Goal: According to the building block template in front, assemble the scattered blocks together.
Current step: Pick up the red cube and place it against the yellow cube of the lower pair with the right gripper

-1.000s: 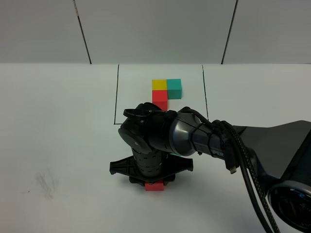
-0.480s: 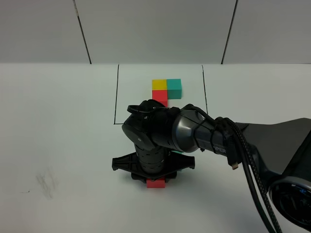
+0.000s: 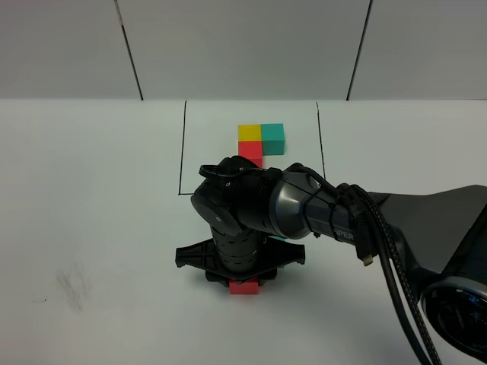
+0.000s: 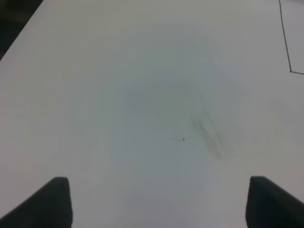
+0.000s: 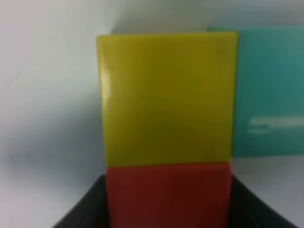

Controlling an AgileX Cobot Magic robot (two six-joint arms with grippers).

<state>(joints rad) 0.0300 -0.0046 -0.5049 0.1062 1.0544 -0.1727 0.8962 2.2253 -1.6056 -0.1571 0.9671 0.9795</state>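
The building block template point(image 3: 261, 141) is a yellow, teal and red L inside a thin black outline point(image 3: 183, 152) at the back. My right gripper point(image 3: 243, 277) points straight down at the table's middle, and its arm hides most of the scattered blocks. In the exterior view only the red block point(image 3: 243, 287) and a sliver of the teal block point(image 3: 278, 238) show. In the right wrist view the red block point(image 5: 168, 197) sits between the fingers point(image 5: 80, 213), touching the yellow block point(image 5: 166, 99), with the teal block point(image 5: 268, 90) against the yellow one's side. My left gripper point(image 4: 156, 204) is open over bare table.
The white table point(image 3: 91, 198) carries a faint grey smudge point(image 3: 72, 289) at the front left, which also shows in the left wrist view point(image 4: 209, 135). The right arm's black cables point(image 3: 388, 266) trail off to the right.
Over the last second my right gripper shifted slightly right and toward the back with the red block. It has held still for the last half second.
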